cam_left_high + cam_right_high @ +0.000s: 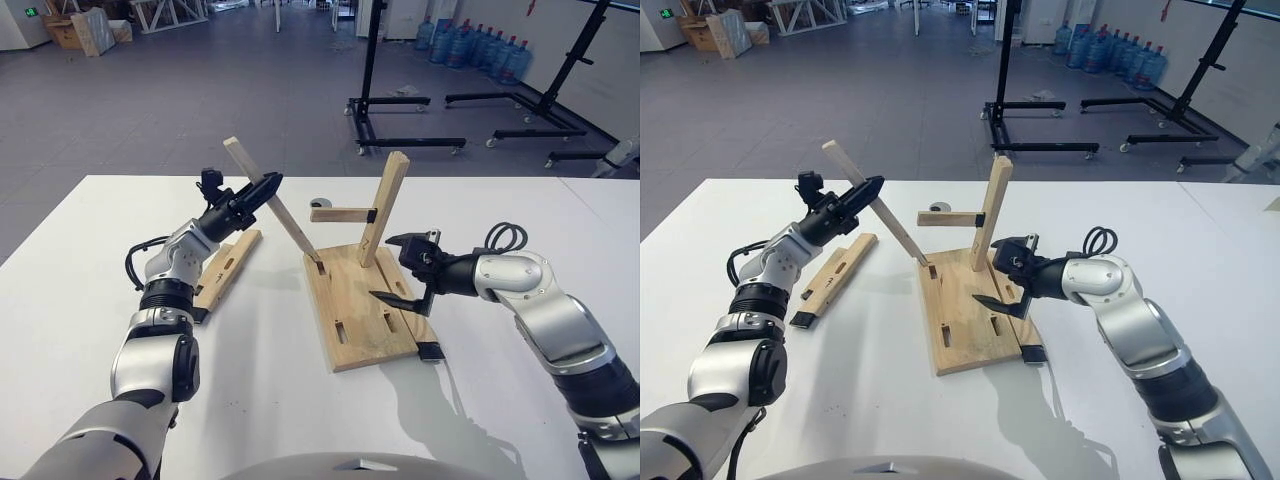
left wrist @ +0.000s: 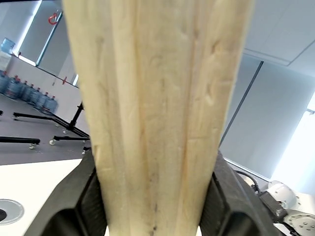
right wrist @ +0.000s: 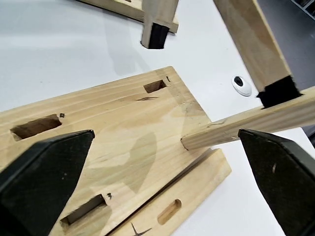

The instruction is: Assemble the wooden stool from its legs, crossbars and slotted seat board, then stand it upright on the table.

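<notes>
Left claw [image 1: 262,190]: clamped on a tilted leg [image 1: 295,228], whose dark-capped lower end is just beside the far left corner of the seat board [image 1: 350,315].
Right claw [image 1: 380,268]: spread wide, hovering over the board's right edge.
Seat board: flat on the white desk [image 1: 80,260].
Second leg [image 1: 385,205]: foot on the board, leaning, a crossbar [image 1: 338,214] jutting left from its middle.
Spare leg [image 1: 228,268]: lying flat left of the board.
Floor beyond: black wheeled stands [image 1: 405,110], water bottles [image 1: 480,45].

Slotted seat board [image 3: 113,123], pincer [image 3: 166,135] spread wide above, wooden leg [image 3: 236,125] touching it
</notes>
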Controlling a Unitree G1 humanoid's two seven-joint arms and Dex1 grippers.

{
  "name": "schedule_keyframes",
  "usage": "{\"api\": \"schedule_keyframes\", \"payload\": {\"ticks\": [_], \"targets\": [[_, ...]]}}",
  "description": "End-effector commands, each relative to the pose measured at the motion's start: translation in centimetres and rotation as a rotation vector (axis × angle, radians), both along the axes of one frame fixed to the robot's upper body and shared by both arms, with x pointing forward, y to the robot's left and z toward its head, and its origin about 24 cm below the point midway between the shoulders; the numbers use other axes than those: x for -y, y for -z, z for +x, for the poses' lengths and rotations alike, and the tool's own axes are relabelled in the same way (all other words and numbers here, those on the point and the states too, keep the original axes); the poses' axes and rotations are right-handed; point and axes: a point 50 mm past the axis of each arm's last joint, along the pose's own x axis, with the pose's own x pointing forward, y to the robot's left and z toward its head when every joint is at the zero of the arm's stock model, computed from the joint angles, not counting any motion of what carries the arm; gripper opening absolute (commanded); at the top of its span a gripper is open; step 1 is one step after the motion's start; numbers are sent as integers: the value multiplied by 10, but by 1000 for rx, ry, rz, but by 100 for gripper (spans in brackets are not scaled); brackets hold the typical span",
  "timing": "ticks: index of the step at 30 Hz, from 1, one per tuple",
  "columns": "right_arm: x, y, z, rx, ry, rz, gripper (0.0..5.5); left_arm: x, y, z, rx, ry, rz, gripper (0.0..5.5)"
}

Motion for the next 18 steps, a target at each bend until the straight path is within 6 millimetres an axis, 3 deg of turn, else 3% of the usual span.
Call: {"api": "schedule_keyframes", "payload": {"ticks": [1,9,18], "targets": [[-4,-3,4,20,-7,12,540,-1,6,1,31,-27,32,202],[-12,3,4,12,-10,29,540,26,9,2,82,2,68,202],[-16,4,6,7,-27,32,540,24,26,2,40,-4,123,202]]}}
